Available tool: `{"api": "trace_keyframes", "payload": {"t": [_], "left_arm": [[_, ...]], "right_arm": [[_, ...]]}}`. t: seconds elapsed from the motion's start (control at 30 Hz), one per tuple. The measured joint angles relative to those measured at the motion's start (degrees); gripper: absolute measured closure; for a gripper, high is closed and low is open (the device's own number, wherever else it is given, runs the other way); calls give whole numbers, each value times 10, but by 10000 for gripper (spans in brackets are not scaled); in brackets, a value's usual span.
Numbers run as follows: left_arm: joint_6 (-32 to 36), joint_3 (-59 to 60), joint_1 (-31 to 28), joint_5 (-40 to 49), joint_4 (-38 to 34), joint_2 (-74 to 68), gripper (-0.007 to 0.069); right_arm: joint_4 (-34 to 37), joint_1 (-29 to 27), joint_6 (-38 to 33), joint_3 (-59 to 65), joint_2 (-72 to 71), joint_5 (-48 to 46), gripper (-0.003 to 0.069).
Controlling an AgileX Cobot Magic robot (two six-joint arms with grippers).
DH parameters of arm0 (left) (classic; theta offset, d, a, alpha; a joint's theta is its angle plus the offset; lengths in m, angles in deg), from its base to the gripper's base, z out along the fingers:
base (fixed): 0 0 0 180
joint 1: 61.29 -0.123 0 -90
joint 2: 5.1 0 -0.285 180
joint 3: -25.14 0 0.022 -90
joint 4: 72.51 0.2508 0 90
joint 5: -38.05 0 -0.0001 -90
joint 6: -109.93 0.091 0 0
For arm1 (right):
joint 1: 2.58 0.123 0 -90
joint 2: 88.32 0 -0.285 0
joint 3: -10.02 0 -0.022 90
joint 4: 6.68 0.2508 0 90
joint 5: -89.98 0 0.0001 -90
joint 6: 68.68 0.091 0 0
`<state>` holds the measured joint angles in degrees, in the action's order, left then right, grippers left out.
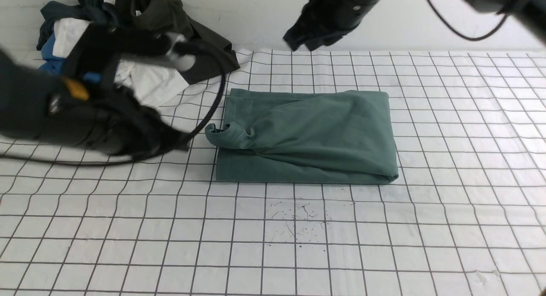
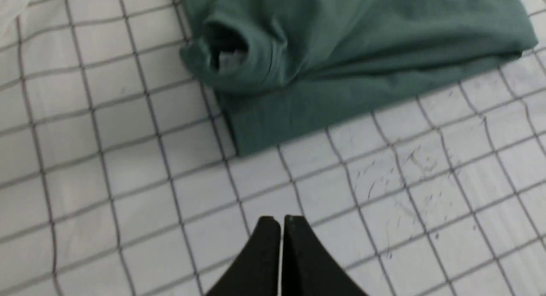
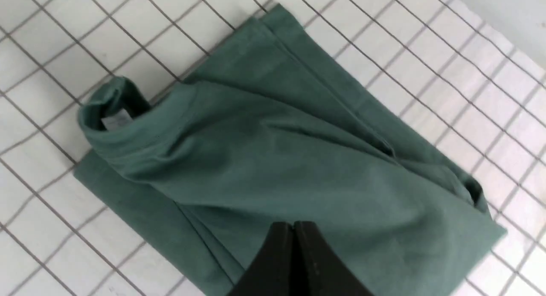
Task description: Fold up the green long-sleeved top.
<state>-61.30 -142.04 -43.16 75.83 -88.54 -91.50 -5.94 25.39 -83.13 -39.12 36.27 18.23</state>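
The green long-sleeved top (image 1: 305, 136) lies folded into a rectangle on the worktop (image 1: 405, 245), just ahead of the left tool (image 2: 280, 221) and below the right tool (image 3: 293, 225), both pressed together and empty; folding is not done yet.

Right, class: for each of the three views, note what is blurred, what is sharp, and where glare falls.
Front view: left arm smeared, green top sharp, glare on the gridded cloth at right. Left wrist view: soft throughout. Right wrist view: top's folds crisp, right gripper a dark silhouette.
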Motion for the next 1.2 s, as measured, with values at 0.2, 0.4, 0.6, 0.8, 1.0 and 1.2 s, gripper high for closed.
{"api": "trace_keyframes", "payload": {"t": [0.2,0.4,0.6,0.8,1.0,1.2], "left_arm": [[51,-220,-26,71,-60,-199,609],[100,-455,-54,209,-87,-433,428],[70,-650,-80,306,-87,-586,226],[58,-787,-84,320,-113,-696,228],[82,-796,-74,328,-117,-707,559],[105,-815,-78,330,-71,-684,601]], "right_arm": [[67,-65,-27,162,-15,0,673],[176,-63,-118,270,2,85,673],[192,-58,-140,274,28,183,673],[181,-58,-141,278,79,202,673],[180,-58,-141,278,95,199,673],[179,-58,-141,278,95,142,673]]}}
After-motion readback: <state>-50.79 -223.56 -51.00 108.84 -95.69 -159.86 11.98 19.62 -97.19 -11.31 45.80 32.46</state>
